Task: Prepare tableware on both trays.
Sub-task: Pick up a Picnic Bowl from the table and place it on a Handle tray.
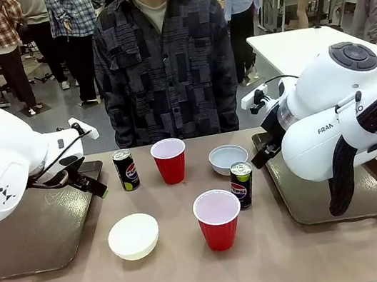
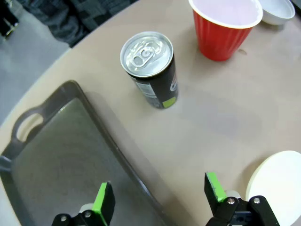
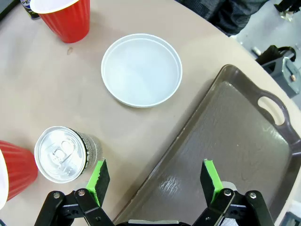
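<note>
The left gripper (image 2: 159, 192) is wide and empty above the rim of a dark brown rectangular plastic tray (image 2: 61, 160). A dark Pepsi can (image 2: 151, 70) stands on the table at its 12 o'clock. The right gripper (image 3: 154, 178), also wide and empty, is above the matching tray (image 3: 235, 150), with a pale grey-blue round bowl (image 3: 141, 70) at 12 o'clock and a second can (image 3: 63, 153) at 9 o'clock.

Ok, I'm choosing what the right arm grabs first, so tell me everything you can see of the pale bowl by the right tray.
The pale bowl is small, round and shallow, greyish white, smooth like plastic, with a thin rim. It sits upright and empty on the table, beside the right tray but clear of its rim. Nothing touches it except the table.
</note>
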